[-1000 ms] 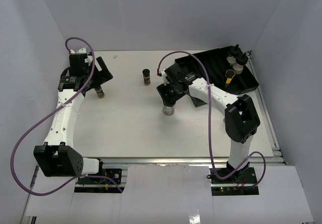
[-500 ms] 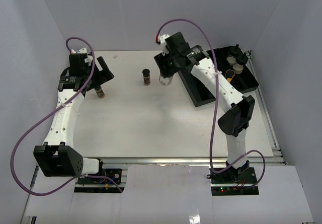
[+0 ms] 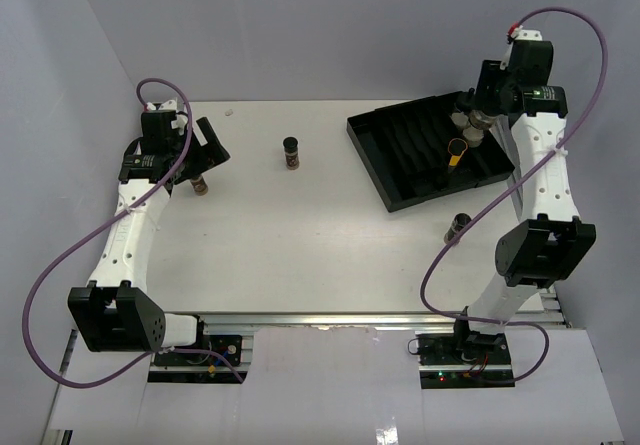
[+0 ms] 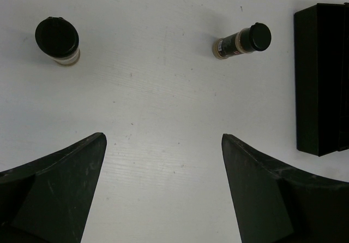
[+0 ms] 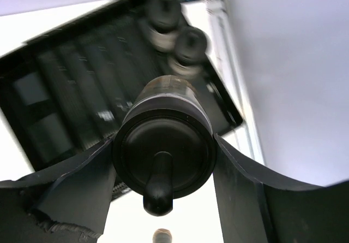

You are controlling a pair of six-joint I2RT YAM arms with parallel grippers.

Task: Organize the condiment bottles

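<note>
Right gripper [image 3: 484, 107]: clamped on a bottle [image 5: 163, 139], above the tray's [image 3: 400, 180] far right corner.
Left gripper [image 4: 163, 144]: wide open, empty, well left of the tray.
Tabletop [image 3: 300, 245]: three loose bottles [image 3: 290, 152] outside the tray.

Your left arm [image 3: 128, 220] reaches forward along the left side with its wrist turned inward. Your left gripper [image 4: 162, 139] points downward, jaws spread wide. Your right arm [image 3: 545, 170] stands tall and stretches toward the far right corner. Its elbow is near the front and the wrist is raised high. Your right gripper [image 5: 163, 144] is clamped on a black-capped jar [image 5: 163, 112].
</note>
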